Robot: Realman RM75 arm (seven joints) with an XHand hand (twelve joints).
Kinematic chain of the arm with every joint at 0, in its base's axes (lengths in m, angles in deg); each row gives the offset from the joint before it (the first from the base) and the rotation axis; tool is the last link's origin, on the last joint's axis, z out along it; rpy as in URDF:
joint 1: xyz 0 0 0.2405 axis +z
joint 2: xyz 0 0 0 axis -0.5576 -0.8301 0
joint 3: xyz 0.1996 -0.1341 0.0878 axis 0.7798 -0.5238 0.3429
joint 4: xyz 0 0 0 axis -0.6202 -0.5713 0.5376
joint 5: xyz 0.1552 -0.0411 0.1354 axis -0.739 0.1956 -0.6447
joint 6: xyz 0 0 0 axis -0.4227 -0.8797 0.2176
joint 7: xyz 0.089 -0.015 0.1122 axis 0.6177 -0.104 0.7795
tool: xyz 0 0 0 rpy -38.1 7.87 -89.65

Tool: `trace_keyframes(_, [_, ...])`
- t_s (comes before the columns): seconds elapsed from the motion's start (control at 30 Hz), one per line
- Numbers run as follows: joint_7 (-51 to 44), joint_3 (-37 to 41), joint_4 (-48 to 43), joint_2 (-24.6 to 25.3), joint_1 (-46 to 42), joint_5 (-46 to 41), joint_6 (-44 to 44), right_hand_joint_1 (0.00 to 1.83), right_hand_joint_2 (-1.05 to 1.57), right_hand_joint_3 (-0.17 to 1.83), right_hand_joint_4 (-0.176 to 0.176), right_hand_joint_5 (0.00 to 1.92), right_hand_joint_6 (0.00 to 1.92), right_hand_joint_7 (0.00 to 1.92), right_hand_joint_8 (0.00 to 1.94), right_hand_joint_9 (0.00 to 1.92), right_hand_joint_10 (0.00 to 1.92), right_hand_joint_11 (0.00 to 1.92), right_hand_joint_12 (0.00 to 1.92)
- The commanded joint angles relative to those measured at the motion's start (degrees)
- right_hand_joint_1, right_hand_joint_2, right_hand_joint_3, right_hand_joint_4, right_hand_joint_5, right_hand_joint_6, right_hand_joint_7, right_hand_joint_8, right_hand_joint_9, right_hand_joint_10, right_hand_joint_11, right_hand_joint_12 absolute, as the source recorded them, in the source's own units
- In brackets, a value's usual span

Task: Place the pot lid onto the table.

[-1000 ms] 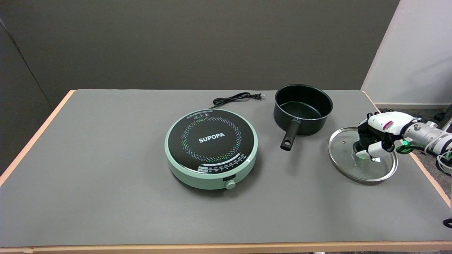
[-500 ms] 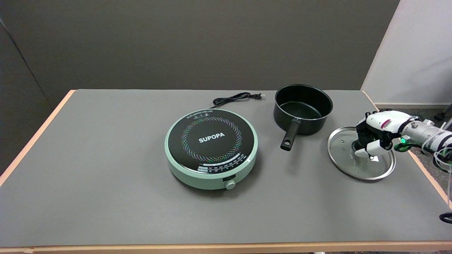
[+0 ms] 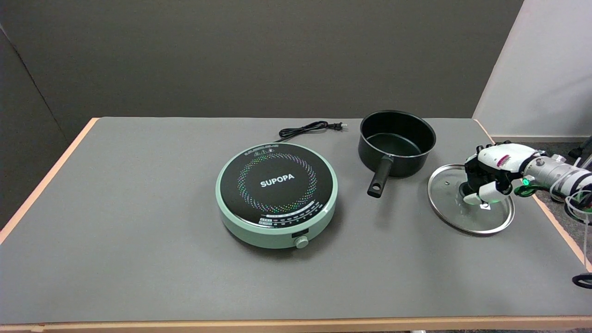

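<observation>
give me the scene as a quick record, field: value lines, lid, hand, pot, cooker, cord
lid: round glass pot lid with a steel rim, low at the grey table's right side; resting or just above, cannot tell
hand: right hand grips the lid's black knob from the right side
pot: black saucepan, uncovered, empty, handle pointing toward the near edge, left of the lid
cooker: round mint-green induction cooker with a black top, mid-table, nothing on it
cord: black power cord coiled behind the cooker, plug lying loose
task state: lid off the pot, not yet released

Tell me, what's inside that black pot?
Nothing that shows: the black pot stands open, and its dark floor looks bare. The near wall hides a strip of the floor. Its glass lid is off to the side, gripped by the right hand.
</observation>
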Motion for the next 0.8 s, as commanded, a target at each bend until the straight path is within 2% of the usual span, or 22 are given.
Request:
trace_keyframes(0.03, [0.08,-1.16,-1.22,-0.75,1.19,-0.19,0.41,1.35,0.97,0.36,0.176,0.71,0.93,0.9,1.2,0.9,0.9,0.68,1.38])
trace_keyframes(0.37, [0.08,-2.51,-1.77,-1.08,2.54,-0.19,0.41,1.35,0.98,0.34,0.176,0.7,0.9,0.89,1.21,0.89,0.85,0.66,1.39])
trace_keyframes(0.43, [0.08,-2.6,-1.85,-1.07,2.7,-0.19,0.41,1.08,0.72,0.86,0.176,0.69,0.88,0.88,0.67,0.87,0.83,0.63,1.41])
trace_keyframes(0.53, [0.08,-2.6,-1.85,-1.07,2.94,-0.19,0.41,1.06,0.7,0.87,0.176,0.69,0.82,0.87,0.6,0.86,0.79,0.58,1.41])
trace_keyframes(0.6, [0.09,-2.61,-1.93,-1.15,3.02,-0.2,0.41,1.0,0.66,0.94,0.176,0.68,0.74,0.82,0.56,0.82,0.74,0.52,1.29])
trace_keyframes(0.63, [0.08,-2.6,-1.93,-1.23,3.02,-0.2,0.25,0.97,0.66,0.94,0.176,0.67,0.65,0.81,0.5,0.81,0.7,0.55,1.11])
trace_keyframes(0.7, [0.08,-2.68,-1.94,-1.31,3.25,-0.19,0.09,1.0,0.65,0.9,0.176,0.66,0.54,0.8,0.39,0.79,0.62,0.55,0.93])
trace_keyframes(0.8, [0.08,-3.31,-2.1,-1.47,3.98,-0.19,0.01,0.96,0.6,1.01,0.176,0.57,0.35,0.67,0.27,0.69,0.47,0.42,0.63])
